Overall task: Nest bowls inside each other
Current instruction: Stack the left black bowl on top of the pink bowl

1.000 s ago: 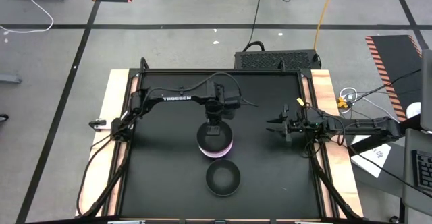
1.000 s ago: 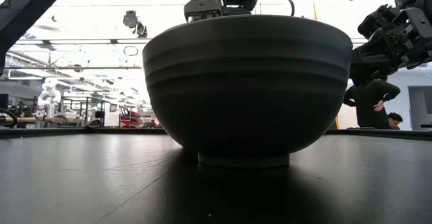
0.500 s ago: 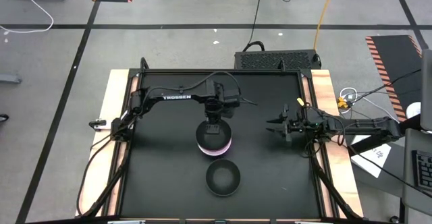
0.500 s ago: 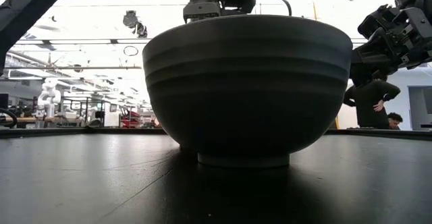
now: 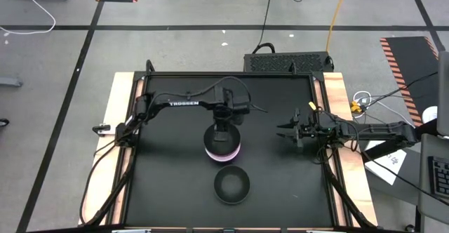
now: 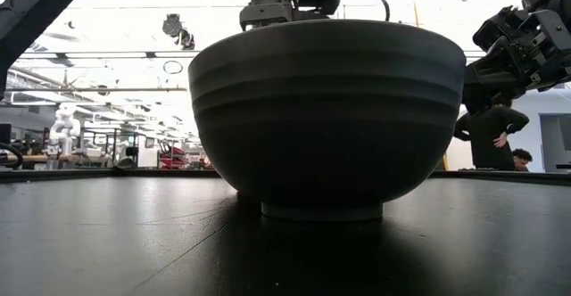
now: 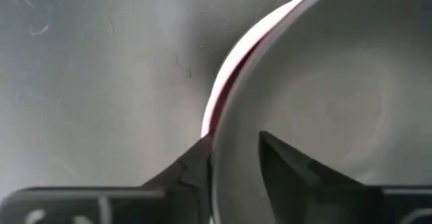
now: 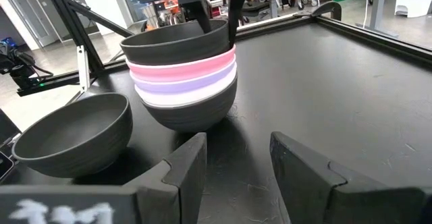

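A stack of five bowls point(image 5: 224, 156) stands mid-table. In the right wrist view it reads from the top: black point(image 8: 175, 45), pink point(image 8: 182, 69), lavender point(image 8: 182, 84), white point(image 8: 185, 97), black point(image 8: 192, 115). My left gripper point(image 5: 223, 130) is above the stack's far rim, open, with one finger inside the top black bowl point(image 7: 324, 82) and one outside. A sixth bowl, black point(image 5: 231, 185), sits on its foot nearer the table's near edge and hides the stack in the low view point(image 6: 326, 118). My right gripper point(image 5: 283, 131) waits open to the right of the stack. My left gripper point(image 7: 233, 140) comes from above, pointing down, astride the top black bowl's far rim point(image 7: 226, 156). The inner finger point(image 7: 283, 163) stands apart from the wall. Whether the outer finger point(image 7: 196, 166) touches the rim I cannot tell.
Bare black tabletop point(image 5: 168, 184) lies left and right of the bowls. A raised frame edges the table point(image 5: 319, 121). A person point(image 6: 491, 135) stands far back in the room.
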Robot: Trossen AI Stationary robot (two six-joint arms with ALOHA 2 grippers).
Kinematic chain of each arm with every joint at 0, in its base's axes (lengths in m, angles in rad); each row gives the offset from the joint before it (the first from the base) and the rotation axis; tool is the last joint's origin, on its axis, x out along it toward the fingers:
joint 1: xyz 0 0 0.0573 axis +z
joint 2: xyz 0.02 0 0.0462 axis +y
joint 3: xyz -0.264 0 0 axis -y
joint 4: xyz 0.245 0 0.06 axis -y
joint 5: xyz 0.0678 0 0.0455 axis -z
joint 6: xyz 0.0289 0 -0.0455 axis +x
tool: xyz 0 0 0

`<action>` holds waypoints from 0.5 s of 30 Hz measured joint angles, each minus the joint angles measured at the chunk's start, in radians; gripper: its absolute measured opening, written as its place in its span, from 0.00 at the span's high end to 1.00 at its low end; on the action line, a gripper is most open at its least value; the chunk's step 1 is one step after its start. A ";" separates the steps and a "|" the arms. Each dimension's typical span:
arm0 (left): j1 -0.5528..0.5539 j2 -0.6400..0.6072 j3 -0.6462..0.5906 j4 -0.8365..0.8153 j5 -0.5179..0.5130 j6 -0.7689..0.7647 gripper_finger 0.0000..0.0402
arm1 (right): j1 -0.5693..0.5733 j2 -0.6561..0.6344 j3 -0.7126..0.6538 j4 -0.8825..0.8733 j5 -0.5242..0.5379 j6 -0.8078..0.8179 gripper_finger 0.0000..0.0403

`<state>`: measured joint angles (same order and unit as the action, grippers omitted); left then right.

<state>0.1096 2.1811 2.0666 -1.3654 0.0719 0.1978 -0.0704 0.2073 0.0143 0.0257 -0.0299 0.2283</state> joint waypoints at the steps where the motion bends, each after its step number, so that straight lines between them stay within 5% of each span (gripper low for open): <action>1: -0.002 -0.001 0.000 0.005 -0.004 -0.005 0.68 | 0.000 0.000 0.000 0.000 0.000 0.000 0.62; 15: -0.017 -0.030 -0.002 0.031 -0.028 -0.030 0.46 | 0.000 0.001 0.000 0.000 0.000 0.000 0.62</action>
<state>0.0925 2.1513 2.0644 -1.3342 0.0434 0.1676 -0.0704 0.2081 0.0145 0.0257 -0.0299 0.2283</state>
